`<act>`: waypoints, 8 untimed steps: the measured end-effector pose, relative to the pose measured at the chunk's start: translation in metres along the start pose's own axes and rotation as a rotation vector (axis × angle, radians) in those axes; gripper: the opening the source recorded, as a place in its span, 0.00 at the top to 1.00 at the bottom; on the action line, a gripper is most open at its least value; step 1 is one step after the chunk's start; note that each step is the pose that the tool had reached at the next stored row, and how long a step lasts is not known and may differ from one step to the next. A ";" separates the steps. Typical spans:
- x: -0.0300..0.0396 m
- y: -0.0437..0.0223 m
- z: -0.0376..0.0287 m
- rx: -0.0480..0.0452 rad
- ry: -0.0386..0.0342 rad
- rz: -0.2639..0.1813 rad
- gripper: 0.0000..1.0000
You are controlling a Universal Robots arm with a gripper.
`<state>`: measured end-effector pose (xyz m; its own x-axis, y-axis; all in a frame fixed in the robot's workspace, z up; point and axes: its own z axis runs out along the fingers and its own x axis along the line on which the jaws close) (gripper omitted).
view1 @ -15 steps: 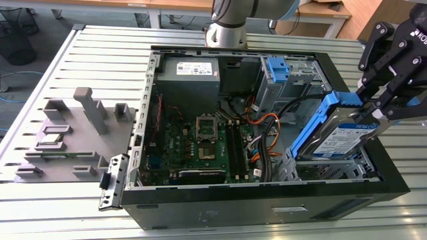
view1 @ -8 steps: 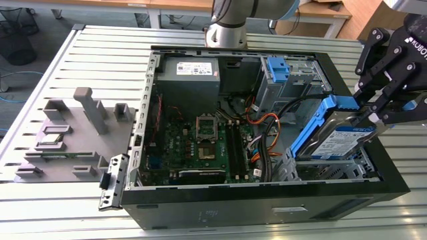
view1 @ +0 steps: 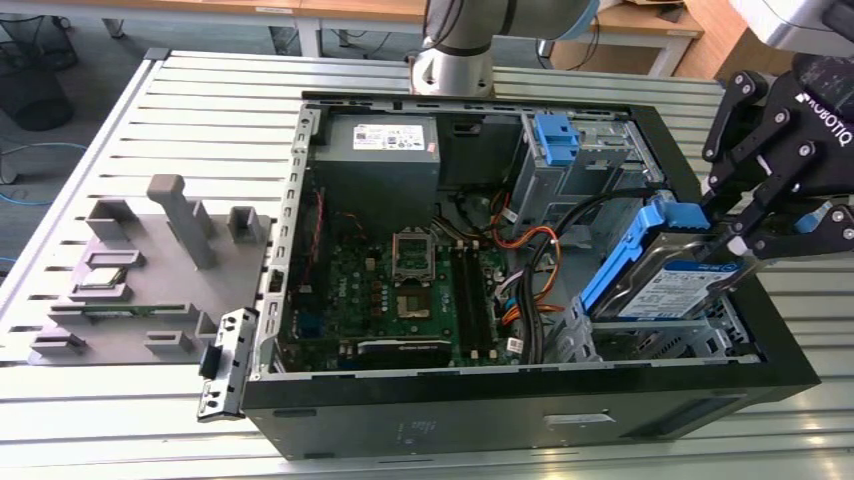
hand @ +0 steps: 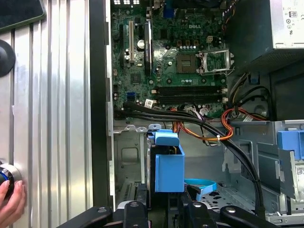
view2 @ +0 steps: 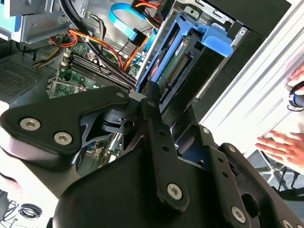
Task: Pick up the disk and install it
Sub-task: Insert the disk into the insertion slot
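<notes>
Blue-framed disk (view1: 663,280), lower edge hidden in its bay (view1: 667,335), clamped by end effector (view1: 741,245).

Open computer case (view1: 534,400) on slatted table (view1: 214,100), green motherboard (view1: 387,290) inside — grey power supply (view1: 380,160) beside it, orange cables (view1: 531,238)

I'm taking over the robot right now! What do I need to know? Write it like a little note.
Pincer: shut on the disk, gripping its upper end.
Disk: lifted and tilted steeply over the metal drive cage, at the exterior view's right of the open computer case. Its lower end is at the cage's mouth.
Done: the disk is picked up and at the cage.
Left: the disk is not yet seated in the cage.
Mind: a person's hand is on the table beside the case.
</notes>
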<state>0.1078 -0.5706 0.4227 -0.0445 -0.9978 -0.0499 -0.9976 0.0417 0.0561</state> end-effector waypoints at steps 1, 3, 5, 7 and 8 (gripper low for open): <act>0.0002 -0.0001 0.0014 0.0000 0.0001 0.000 0.65; 0.0005 -0.0002 0.0042 0.0000 0.0000 0.000 0.65; 0.0008 -0.0004 0.0071 0.0000 0.0000 0.000 0.65; 0.0011 -0.0006 0.0100 0.0000 0.0000 0.000 0.65; 0.0012 -0.0007 0.0115 0.0000 0.0001 0.000 0.65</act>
<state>0.1079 -0.5712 0.4111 -0.0445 -0.9978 -0.0498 -0.9976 0.0417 0.0561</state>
